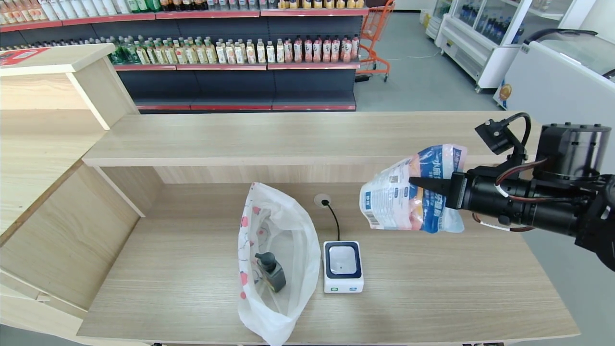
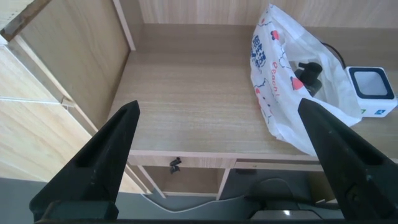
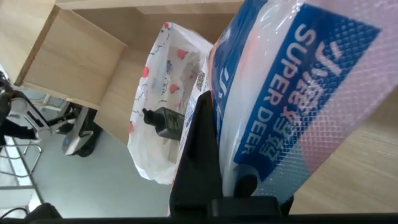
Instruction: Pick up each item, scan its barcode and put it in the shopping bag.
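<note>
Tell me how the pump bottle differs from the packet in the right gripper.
The pump bottle sits inside the shopping bag; the packet hangs above the counter in the right gripper. The pump bottle is dark and hard-looking; the packet is soft film, blue, white and pink. Both are shop goods.
</note>
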### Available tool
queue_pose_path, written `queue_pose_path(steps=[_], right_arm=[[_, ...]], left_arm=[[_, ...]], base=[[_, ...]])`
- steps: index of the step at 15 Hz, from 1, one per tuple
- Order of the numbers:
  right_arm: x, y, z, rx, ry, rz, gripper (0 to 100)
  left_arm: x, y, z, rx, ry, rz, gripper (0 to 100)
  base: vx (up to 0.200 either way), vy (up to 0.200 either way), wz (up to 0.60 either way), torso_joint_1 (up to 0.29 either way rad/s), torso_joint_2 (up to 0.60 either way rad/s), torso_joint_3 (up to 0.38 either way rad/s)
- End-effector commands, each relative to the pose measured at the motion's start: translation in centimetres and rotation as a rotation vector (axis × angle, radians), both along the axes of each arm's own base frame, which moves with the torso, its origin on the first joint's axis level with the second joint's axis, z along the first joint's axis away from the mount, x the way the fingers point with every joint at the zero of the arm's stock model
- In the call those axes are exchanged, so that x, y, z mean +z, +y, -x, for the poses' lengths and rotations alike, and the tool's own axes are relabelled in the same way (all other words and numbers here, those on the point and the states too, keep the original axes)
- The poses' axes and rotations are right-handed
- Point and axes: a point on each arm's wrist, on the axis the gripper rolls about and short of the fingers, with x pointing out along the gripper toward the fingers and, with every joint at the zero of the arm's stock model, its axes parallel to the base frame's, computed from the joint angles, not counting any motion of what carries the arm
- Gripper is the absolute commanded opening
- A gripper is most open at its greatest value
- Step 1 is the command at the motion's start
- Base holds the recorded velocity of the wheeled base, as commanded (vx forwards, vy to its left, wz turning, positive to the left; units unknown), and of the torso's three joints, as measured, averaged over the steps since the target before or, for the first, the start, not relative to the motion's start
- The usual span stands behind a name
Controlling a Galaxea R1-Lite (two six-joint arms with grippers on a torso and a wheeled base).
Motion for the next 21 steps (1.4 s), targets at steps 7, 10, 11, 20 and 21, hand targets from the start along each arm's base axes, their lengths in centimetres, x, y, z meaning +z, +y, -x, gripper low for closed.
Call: queue_pose_path(steps=[7, 10, 11, 20, 21], right_arm=[[-2.5, 5.2, -1.8, 0.156, 0.113, 0.121, 0], [-5.6, 5.6, -3.1, 0.177, 0.132, 0.22, 0], [-6.4, 5.8, -3.4, 0.185, 0.128, 0.251, 0], [-10.5, 8.1, -7.5, 0.19, 0.066, 0.366, 0], [-10.9, 8.4, -7.9, 0.196, 0.068, 0.369, 0]], left_arm=[[0.0, 0.0, 0.0, 0.0, 0.0, -0.002, 100], [0.0, 0.0, 0.0, 0.0, 0.0, -0.002, 100], [0.0, 0.0, 0.0, 0.0, 0.0, -0.002, 100], [0.0, 0.0, 0.0, 0.0, 0.0, -0.004, 100], [0.0, 0.0, 0.0, 0.0, 0.0, -0.002, 100]], base=[[0.0, 0.114, 0.0, 0.004, 0.0, 0.001], [0.0, 0.0, 0.0, 0.0, 0.0, 0.0], [0.0, 0.0, 0.0, 0.0, 0.0, 0.0], [0.0, 0.0, 0.0, 0.0, 0.0, 0.0], [0.0, 0.0, 0.0, 0.0, 0.0, 0.0]])
